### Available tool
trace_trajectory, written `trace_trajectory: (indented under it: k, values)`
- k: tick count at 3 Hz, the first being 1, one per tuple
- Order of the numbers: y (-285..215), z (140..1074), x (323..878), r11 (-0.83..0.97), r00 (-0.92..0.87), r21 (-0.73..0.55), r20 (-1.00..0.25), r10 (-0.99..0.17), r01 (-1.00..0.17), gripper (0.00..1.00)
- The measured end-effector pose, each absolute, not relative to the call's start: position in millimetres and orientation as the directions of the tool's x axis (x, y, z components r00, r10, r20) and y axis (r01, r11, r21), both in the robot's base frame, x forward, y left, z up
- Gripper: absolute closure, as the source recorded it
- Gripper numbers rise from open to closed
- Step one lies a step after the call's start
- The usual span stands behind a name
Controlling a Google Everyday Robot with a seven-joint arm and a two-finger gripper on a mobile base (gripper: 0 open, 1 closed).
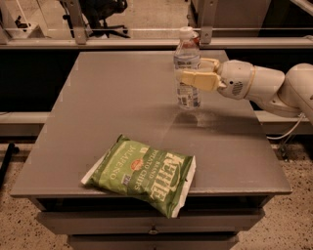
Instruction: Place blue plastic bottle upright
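The blue plastic bottle (188,95) is clear, with a white cap and a white-and-blue label. It stands upright at the back right of the grey table (112,97), its base at or just above the tabletop. My gripper (191,71) reaches in from the right and is shut on the bottle's middle, one cream finger (198,78) in front of it and the other behind it. The white arm (264,85) extends off to the right edge.
A green bag of Kettle jalapeño chips (142,173) lies flat near the table's front edge. A red can (196,37) peeks out behind the bottle's cap at the back edge. An office chair (100,12) stands on the floor beyond the table.
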State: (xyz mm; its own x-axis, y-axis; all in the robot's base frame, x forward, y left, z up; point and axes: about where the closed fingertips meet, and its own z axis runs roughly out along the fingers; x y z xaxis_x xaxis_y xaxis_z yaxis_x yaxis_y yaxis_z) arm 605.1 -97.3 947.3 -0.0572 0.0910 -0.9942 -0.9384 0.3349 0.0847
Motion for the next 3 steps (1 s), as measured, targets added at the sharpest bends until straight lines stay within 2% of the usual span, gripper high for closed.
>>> trace_trajectory:
  k: [1,3]
  values:
    - [-104,938,600,0.321,-0.045,0.086,-0.990,0.134,-0.943,0.82]
    - [-115,924,584,0.301,-0.022,0.086,-0.978,0.209,-0.950,0.36]
